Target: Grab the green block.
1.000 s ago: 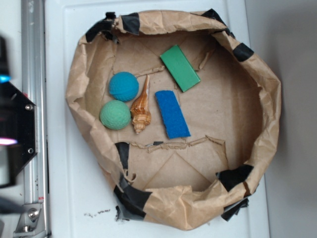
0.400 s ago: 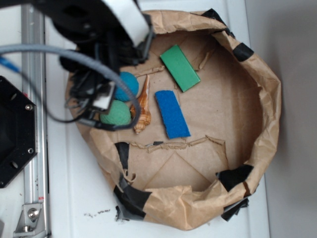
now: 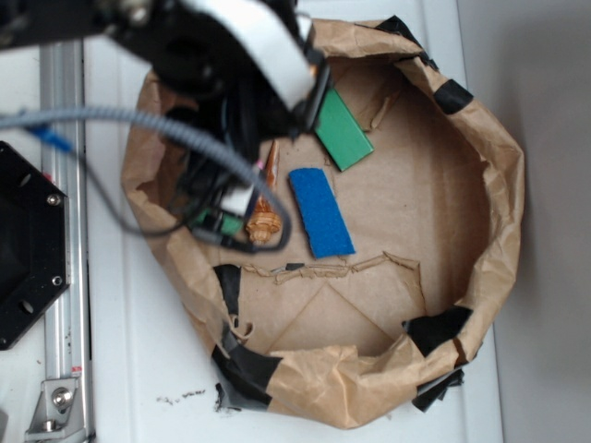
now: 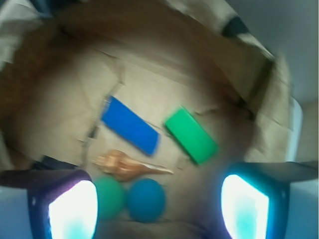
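A: Where is the green block (image 3: pixel 344 129)?

B: Flat on the paper floor of the bag (image 3: pixel 499 185), toward its upper middle in the exterior view, lying at a slant. The arm (image 3: pixel 231 55) covers its left corner. From the wrist view the block (image 4: pixel 191 135) shows whole, nothing on it.

A: And the gripper (image 4: pixel 158 196)?

B: Wide open and empty. Its two fingers (image 4: pixel 246 204) glow at the bottom corners of the wrist view (badly blurred, mind you), well apart, with the two balls showing between them on the floor below. It is above the bag's left side, not touching the block.

A: What lies near the block?

B: The blue slab (image 3: pixel 320 211) just below it, roughly parallel, a gap between them. Left of the slab is the shell (image 3: pixel 265 210), partly under the cable (image 3: pixel 138 125). In the wrist view the shell (image 4: pixel 130 166) lies beside a green ball (image 4: pixel 108 197) and a blue ball (image 4: pixel 145 199), the two balls touching. In the exterior view the arm hides both balls almost wholly.
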Available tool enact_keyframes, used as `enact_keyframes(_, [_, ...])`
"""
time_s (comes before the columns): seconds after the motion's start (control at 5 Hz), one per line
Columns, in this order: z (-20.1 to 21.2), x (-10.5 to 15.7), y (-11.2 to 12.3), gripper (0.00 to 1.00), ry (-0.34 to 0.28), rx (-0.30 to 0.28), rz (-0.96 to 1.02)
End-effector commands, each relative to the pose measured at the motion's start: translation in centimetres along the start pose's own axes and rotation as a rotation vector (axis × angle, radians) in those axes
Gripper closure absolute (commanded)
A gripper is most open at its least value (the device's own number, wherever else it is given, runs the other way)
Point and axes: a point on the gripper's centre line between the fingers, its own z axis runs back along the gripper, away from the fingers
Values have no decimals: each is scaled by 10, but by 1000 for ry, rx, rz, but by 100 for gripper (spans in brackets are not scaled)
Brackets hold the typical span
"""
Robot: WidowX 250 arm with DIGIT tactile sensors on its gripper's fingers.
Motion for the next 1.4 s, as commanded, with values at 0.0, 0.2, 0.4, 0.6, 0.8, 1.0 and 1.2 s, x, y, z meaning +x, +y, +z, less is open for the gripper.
enact_keyframes(0.0, [13,11,-2,0,-38,21,-16])
enact_keyframes(0.2, [13,11,-2,0,-38,21,-16])
enact_keyframes(0.4, [13,11,-2,0,-38,21,-16])
enact_keyframes(0.6, [13,11,-2,0,-38,21,-16])
enact_keyframes(0.8, [-25,17,1,0,-30,34,-181])
enact_keyframes(1.0, [-56,19,-2,0,-2,1,-292])
enact_keyframes(1.2, [-86,21,2,0,30,-43,-436])
